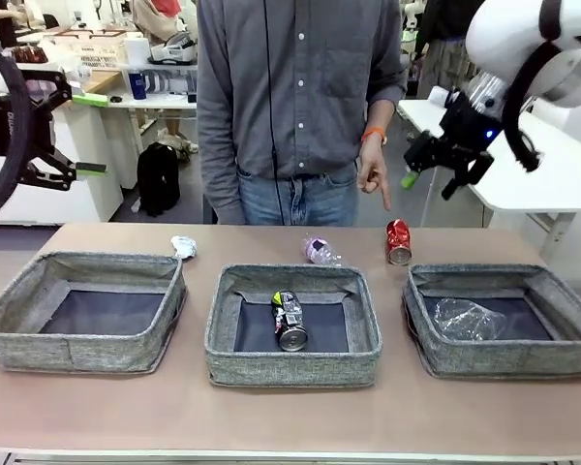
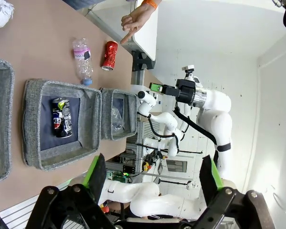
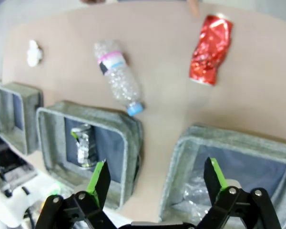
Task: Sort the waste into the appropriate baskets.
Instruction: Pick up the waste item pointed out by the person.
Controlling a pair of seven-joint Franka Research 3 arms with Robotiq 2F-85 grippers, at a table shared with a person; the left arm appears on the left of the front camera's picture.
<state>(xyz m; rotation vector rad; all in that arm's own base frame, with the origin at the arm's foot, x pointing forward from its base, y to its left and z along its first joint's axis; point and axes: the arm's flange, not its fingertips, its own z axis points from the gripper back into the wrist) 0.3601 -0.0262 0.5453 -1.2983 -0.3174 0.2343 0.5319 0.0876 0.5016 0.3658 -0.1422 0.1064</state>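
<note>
Currently the right hand (image 1: 433,182) hangs released, jaws wide and empty, high above the far right of the surface (image 1: 290,417). The left hand (image 1: 87,134) is likewise spread and empty, raised at the far left. Just left of the right hand and lower, a person's finger (image 1: 382,199) points down at the red drink can (image 1: 398,241). The can lies on the surface behind the right basket (image 1: 504,360), which holds a crumpled clear plastic wrapping. The pink-labelled bottle (image 1: 320,252) lies behind the middle basket (image 1: 290,366), where the dark printed can (image 1: 290,320) rests. The paper wad (image 1: 183,246) sits behind the left basket (image 1: 68,349).
</note>
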